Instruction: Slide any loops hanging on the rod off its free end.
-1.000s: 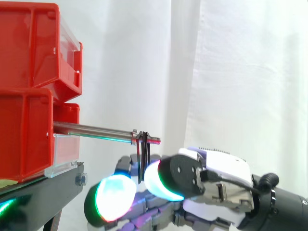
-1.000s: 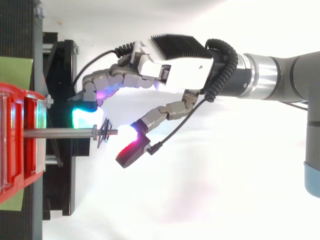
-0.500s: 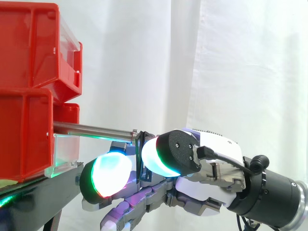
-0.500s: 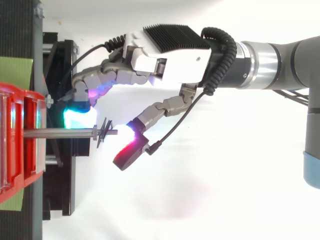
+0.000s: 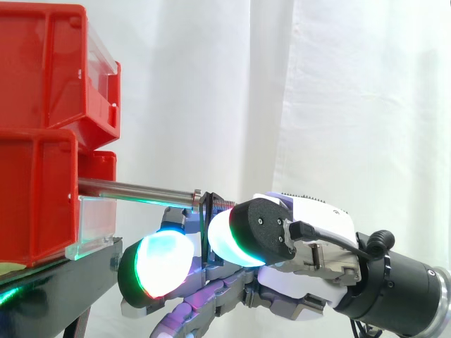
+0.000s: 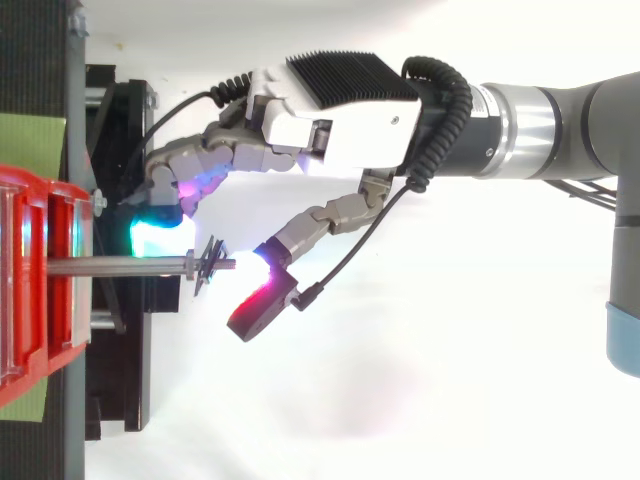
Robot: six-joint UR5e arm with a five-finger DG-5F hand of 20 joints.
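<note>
A steel rod [image 5: 134, 189] sticks out to the right from the red bins [image 5: 42, 127], and its threaded free end points at my hand. Thin black loops [image 5: 206, 227] hang from the rod just behind that end; from above the loops [image 6: 207, 266] sit close to the tip. My hand [image 6: 350, 110] reaches in from the right with relaxed fingers spread around the rod's end. One glowing pad [image 6: 155, 238] lies on the far side of the rod, and another pad [image 6: 258, 298] sits on the near side past the tip. Neither touches the loops.
The red bins are stacked on a black stand [image 5: 56, 282] at the left. A white curtain [image 5: 338, 105] hangs behind. The arm [image 6: 560, 140] takes up the right of the top view.
My hand has risen; one pad now covers the rod's tip in the side view. The loops hang where they did.
</note>
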